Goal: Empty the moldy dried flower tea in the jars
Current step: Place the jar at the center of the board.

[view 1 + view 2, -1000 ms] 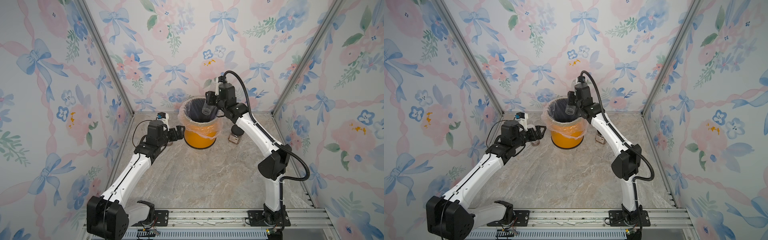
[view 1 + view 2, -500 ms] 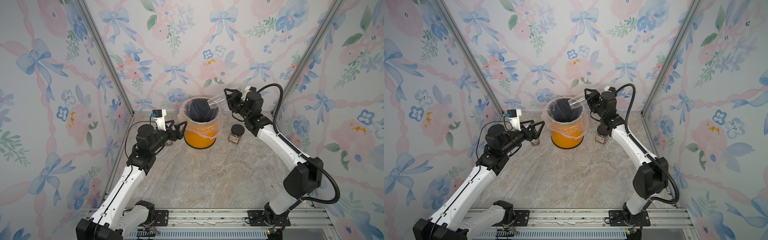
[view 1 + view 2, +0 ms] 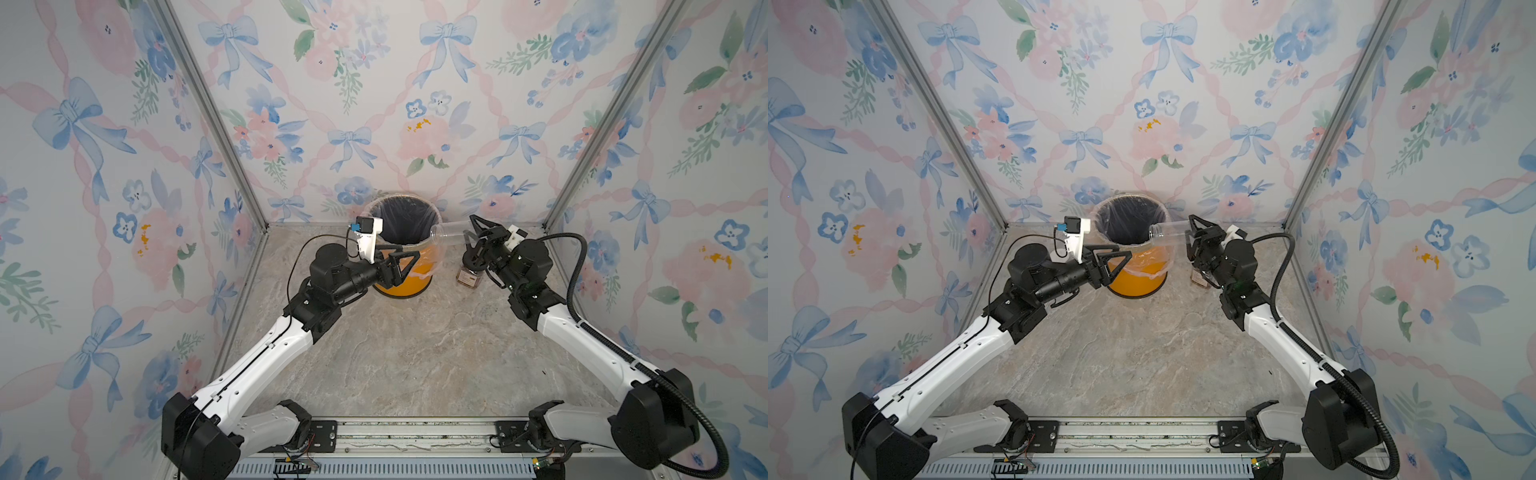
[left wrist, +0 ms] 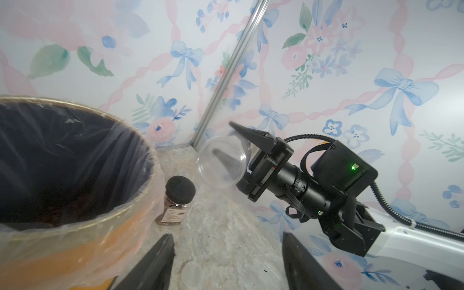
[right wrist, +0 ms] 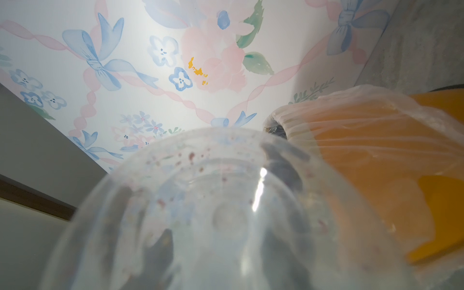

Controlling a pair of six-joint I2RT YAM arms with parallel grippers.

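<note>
My right gripper [image 3: 471,239] is shut on a clear jar [image 3: 451,232] [image 4: 222,162], held on its side with no lid. Its mouth points at the right rim of the orange bin [image 3: 409,220]. Only reddish specks cling inside this jar [image 5: 192,155]. A black-lidded jar [image 4: 177,200] with brown moldy dried flower tea stands on the table right of the bin, below the held jar. Dark tea bits [image 4: 62,208] lie inside the bin. My left gripper [image 3: 405,266] [image 4: 227,236] hangs open and empty in front of the bin, pointing at the right gripper.
The bin [image 3: 1129,199] has a plastic liner and stands against the back wall. A translucent lid [image 4: 192,273] lies flat on the marble table near my left fingers [image 4: 163,253]. Floral walls close in on three sides.
The right arm swung from above the bin to its right side, turning the jar from upended to level. The left gripper moved from left of the bin to its front, jaws narrowing.
</note>
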